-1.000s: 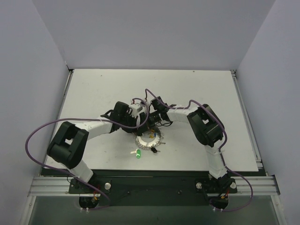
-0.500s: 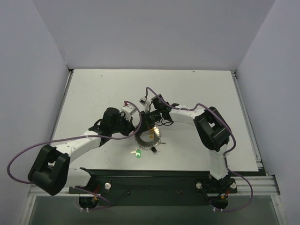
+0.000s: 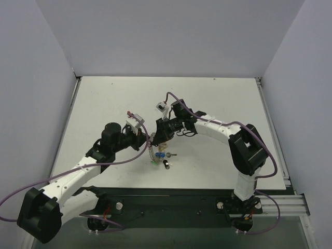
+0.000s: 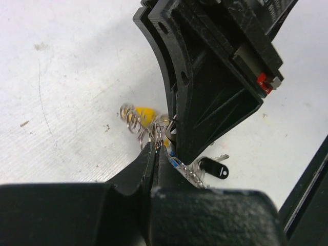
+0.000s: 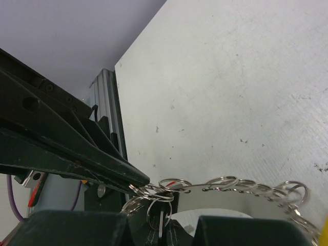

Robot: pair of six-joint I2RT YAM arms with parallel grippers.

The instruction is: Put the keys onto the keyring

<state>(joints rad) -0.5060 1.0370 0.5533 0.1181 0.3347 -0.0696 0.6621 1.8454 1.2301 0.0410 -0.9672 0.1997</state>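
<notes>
The keyring (image 3: 151, 147) is held up on edge between my two grippers, its small silver rings strung along the wire (image 5: 225, 184). My left gripper (image 3: 147, 139) is shut on its top, fingertips pinched on the wire (image 4: 155, 146). My right gripper (image 3: 158, 136) is shut on it from the other side, a small ring between its fingers (image 5: 162, 225). A yellow-headed key (image 4: 142, 114), a blue one (image 3: 162, 154), a green one (image 3: 154, 161) and a black one (image 3: 167, 164), also seen in the left wrist view (image 4: 214, 168), sit under the ring. I cannot tell which hang from it.
The white table (image 3: 218, 104) has side walls left, right and behind. An aluminium rail (image 3: 171, 199) runs along the near edge by the arm bases. Purple cables (image 3: 179, 101) loop off both arms.
The keyring lay flat on the table; now it is lifted on edge between both grippers. The left gripper has risen, and the right gripper has risen too.
</notes>
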